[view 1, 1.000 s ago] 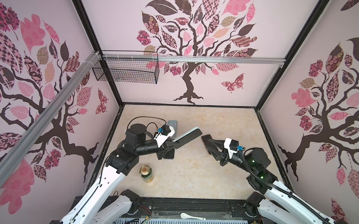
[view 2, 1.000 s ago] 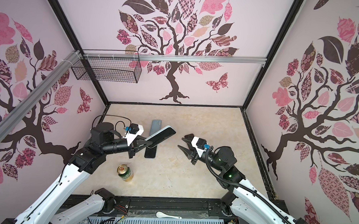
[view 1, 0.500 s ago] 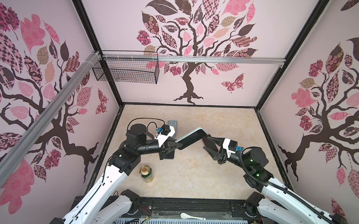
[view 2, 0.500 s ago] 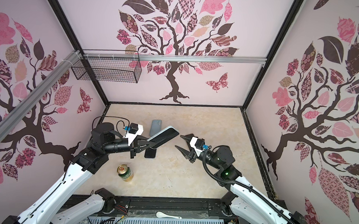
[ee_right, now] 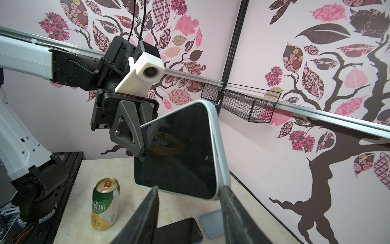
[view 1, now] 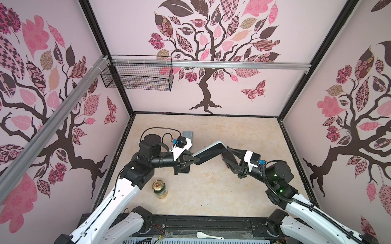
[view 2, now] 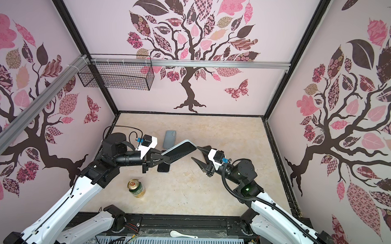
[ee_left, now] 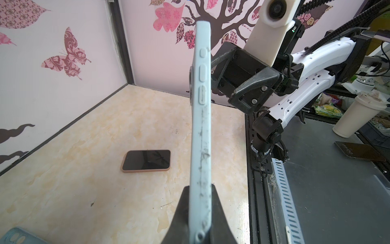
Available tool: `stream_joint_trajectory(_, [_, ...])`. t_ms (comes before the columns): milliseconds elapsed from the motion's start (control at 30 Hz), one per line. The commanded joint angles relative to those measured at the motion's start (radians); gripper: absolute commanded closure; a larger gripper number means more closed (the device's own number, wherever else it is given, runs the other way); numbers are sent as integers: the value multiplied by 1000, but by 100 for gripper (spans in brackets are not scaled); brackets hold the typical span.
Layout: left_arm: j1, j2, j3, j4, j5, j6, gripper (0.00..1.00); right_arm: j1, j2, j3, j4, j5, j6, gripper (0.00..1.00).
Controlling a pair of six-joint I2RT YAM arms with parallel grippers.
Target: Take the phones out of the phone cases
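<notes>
Phones: a pale blue-cased phone, a pink-cased phone, a grey-blue phone, a dark-screened phone beside it; one green drink can; one white plastic spoon; one black wire basket.

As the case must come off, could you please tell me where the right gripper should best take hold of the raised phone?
Probably the free end of the phone, opposite the left gripper clamping its faces. Come in endwise from the right, jaws spanning its narrow width onto the light blue case rims; the open right gripper points that way.
</notes>
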Motion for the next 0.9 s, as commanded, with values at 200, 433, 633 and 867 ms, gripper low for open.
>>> stream_joint_trajectory(200, [0, 0, 24, 24, 58, 19, 100, -6, 0, 41, 5, -22, 1, 50])
stream_joint_trajectory(433, [0, 10, 35, 25, 122, 13, 100, -5, 26, 62, -28, -12, 24, 51])
stream_joint_trajectory(633, [-2, 30, 56, -11, 176, 30, 100, -6, 45, 70, -18, -46, 55, 51])
stream_joint_trajectory(867, [-13, 43, 67, -20, 195, 33, 100, -5, 61, 86, -38, -114, 66, 52])
